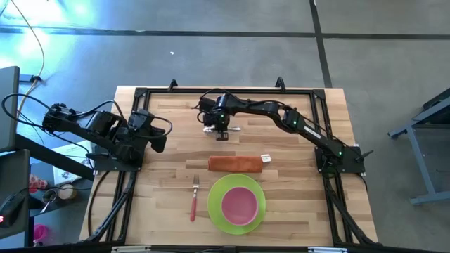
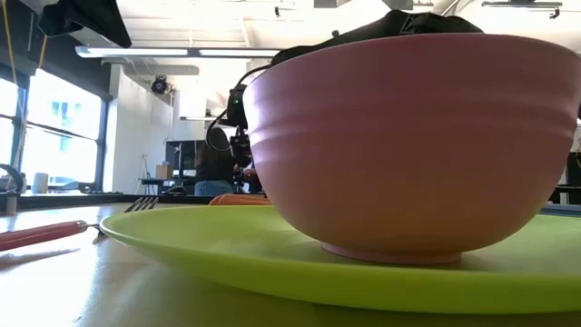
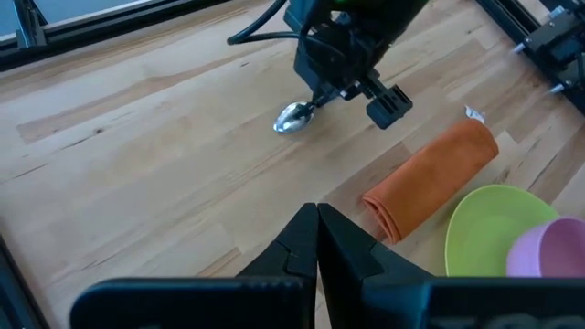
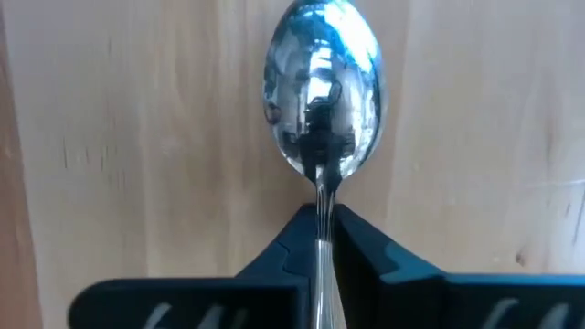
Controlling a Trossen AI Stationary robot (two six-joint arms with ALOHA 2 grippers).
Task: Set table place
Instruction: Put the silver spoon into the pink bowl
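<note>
A small silver spoon [image 4: 320, 91] is in my right gripper [image 4: 322, 224], which is shut on it over the far middle of the table [image 1: 162, 211]; the left wrist view shows the spoon [image 3: 294, 117] low over the wood. The lime-green plate [image 1: 214, 211] lies near the table's near edge, and the pink bowl [image 1: 239, 204] stands on it by its base. The red-handled fork [image 1: 194, 200] lies flat to the left of the plate. My left gripper [image 3: 317, 219] is shut and touches nothing, hovering at the table's left side. My right gripper pinches the spoon's handle [image 4: 322, 206] just behind the spoon's bowl, between its two fingers. The handle runs back along the fingers, and the spoon's bowl [image 3: 294, 117] sticks out past the fingertips toward the table's left. I cannot tell whether the spoon's bowl touches the wood.
A rolled orange cloth [image 1: 235, 164] lies between the spoon and the plate. A black metal frame [image 1: 126, 190] runs along the table's sides and far edge. Bare wood lies to the right of the plate and to the left of the fork.
</note>
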